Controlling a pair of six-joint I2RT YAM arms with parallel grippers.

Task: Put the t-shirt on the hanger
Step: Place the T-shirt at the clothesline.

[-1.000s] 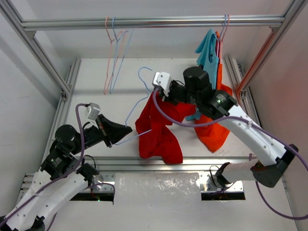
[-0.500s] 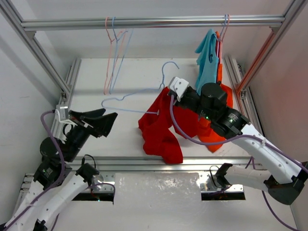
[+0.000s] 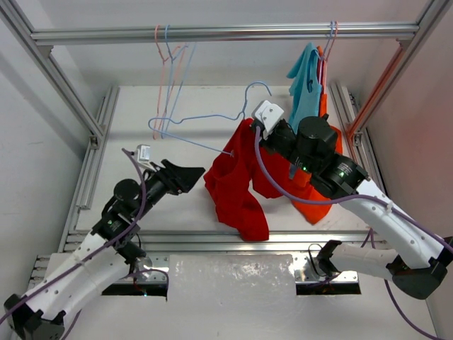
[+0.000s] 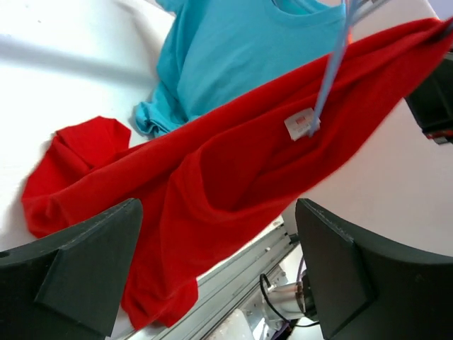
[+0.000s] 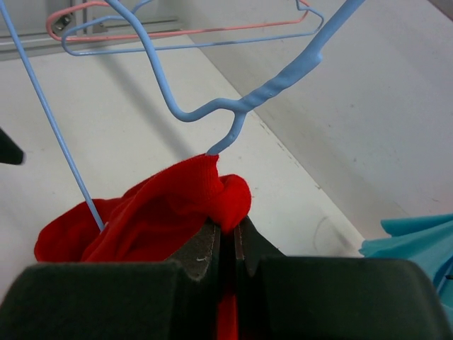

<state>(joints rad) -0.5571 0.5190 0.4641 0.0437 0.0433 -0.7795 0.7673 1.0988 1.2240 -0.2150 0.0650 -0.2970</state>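
Top external view: a second ago the left gripper (image 3: 191, 176) was shut on the low end of the hanger (image 5: 276, 85); it has since let go, pulled back, and come forward again, and now hovers just beside the left edge of the t-shirt (image 3: 237, 195) with its jaws wide and nothing between them; over the same second the right arm has raised the hanger, so its hook stands higher and its left shoulder juts out bare to the left of the cloth.

The right gripper (image 5: 226, 239) is pinched tight on a bunch of red collar right under the hanger's neck, and so carries shirt and hanger together; the shirt hangs from that pinch in a crumpled drape, its lower folds resting on the table (image 3: 141, 106).

Left wrist view: the wire runs into the neck opening by the white label (image 4: 301, 124); the far side is probably inside, though I cannot tell how far.

Meaning, as I judge it: the hand-over is done and the left gripper is free to pull cloth over the bare shoulder; the task looks roughly half done.
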